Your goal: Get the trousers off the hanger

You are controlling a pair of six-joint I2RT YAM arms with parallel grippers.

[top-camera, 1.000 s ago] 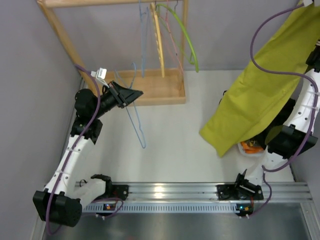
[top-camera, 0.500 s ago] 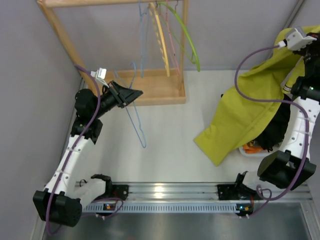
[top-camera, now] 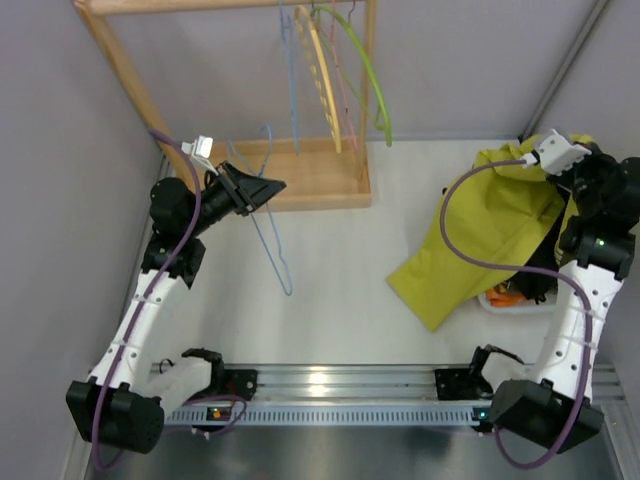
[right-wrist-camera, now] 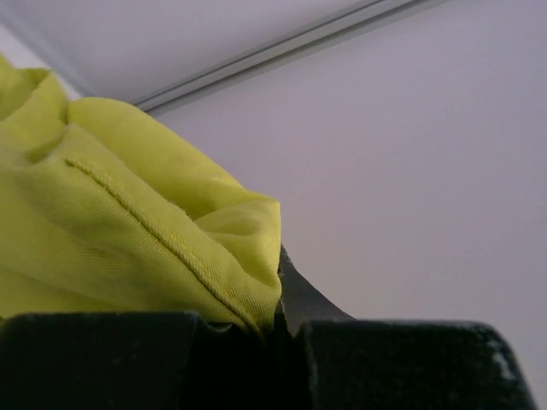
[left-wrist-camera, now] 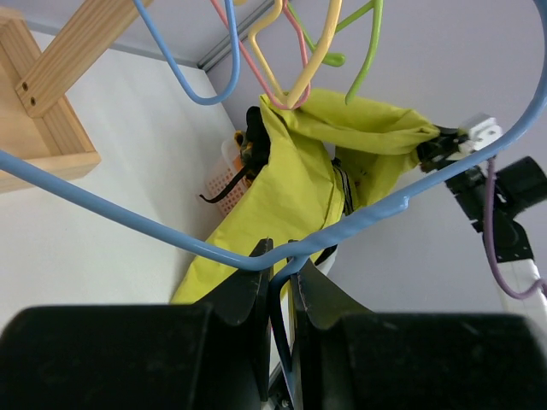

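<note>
Done: trousers [top-camera: 490, 230] off hanger [left-wrist-camera: 385, 211], well apart.
L jaws: pinching hanger wire.
R jaws: pinching trousers' edge; cloth trails to surface [top-camera: 350, 300].
To do: prob. just drop trousers.

The scene is lit brightly and evenly; only faint shadows are cast on the table [top-camera: 340, 250]. Glare is seen on the metal rail [top-camera: 320, 379]. The dark foreground of both wrist views is blurred.
</note>
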